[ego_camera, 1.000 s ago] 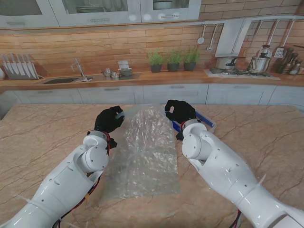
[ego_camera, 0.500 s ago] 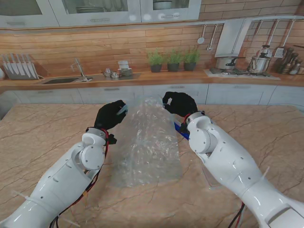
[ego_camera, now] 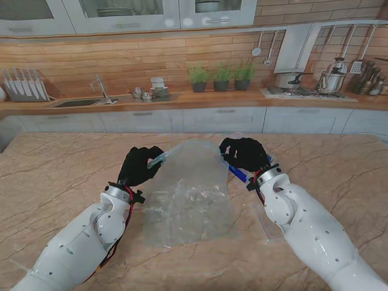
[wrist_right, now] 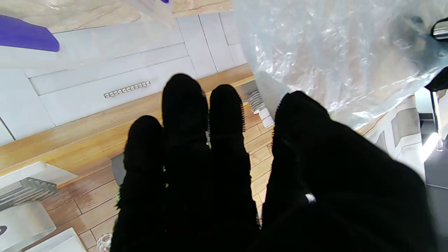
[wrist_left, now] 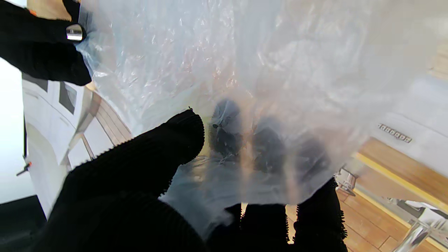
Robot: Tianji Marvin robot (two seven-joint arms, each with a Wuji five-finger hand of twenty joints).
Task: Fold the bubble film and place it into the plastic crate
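Observation:
The clear bubble film [ego_camera: 189, 197] lies in the middle of the table with its far edge lifted. My left hand [ego_camera: 140, 165] holds the far left corner. My right hand [ego_camera: 244, 153] pinches the far right corner. In the left wrist view the film [wrist_left: 245, 70] drapes over my left fingers [wrist_left: 266, 147], with the thumb [wrist_left: 147, 168] in front. In the right wrist view the film [wrist_right: 332, 52] hangs beside my thumb [wrist_right: 304, 122]. The clear plastic crate [ego_camera: 267, 225] with a blue latch [ego_camera: 238, 174] sits behind my right forearm, mostly hidden.
Beige marble table [ego_camera: 54, 176] spreads to both sides of the film. Beyond its far edge runs a kitchen counter [ego_camera: 182, 100] with a sink, potted plants and a stove. My right forearm [ego_camera: 303, 224] crosses over the crate.
Both hands have drawn the film's far edge toward me, so the sheet looks shorter. The right hand has shifted right and nearer, and the left hand has come slightly nearer.

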